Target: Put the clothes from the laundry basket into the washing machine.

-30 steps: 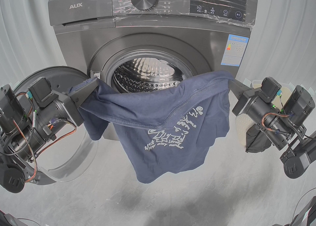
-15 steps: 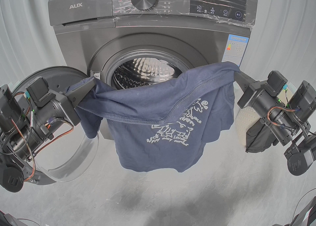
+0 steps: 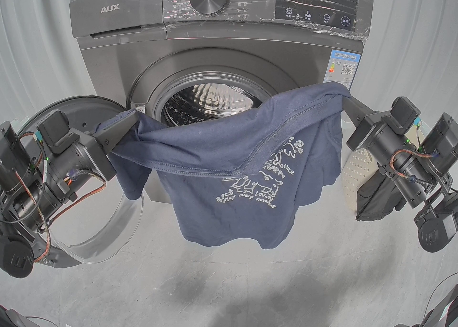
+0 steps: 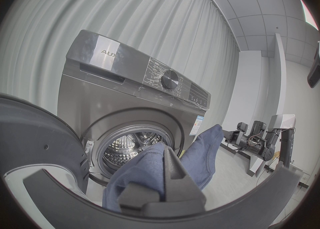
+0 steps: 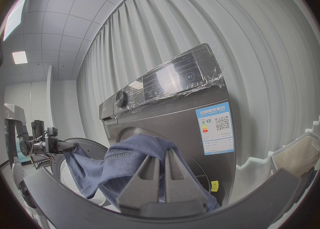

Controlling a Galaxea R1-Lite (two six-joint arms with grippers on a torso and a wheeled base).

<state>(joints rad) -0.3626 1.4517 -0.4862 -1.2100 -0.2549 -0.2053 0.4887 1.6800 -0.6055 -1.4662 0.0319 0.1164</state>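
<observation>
**Navy T-shirt hangs stretched before an open washing machine**

The navy T-shirt [image 3: 238,170], with white lettering and a drawing printed on it, hangs spread in the air across the mouth of the grey front-loading washing machine [image 3: 119,61]. It is pinched at one end by the left gripper [image 3: 135,117] and at the other, higher end by the right gripper [image 3: 345,100], and its body sags between them. The machine's round door [image 3: 81,113] stands swung open to the left, and the steel drum [image 3: 210,99] shows above the cloth. The cream perforated laundry basket [image 3: 355,170] stands by the machine's right side.

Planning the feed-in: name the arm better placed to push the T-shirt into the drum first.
Probably left: the left gripper holds the T-shirt right beside the drum opening; the right gripper holds it farther off.
</observation>
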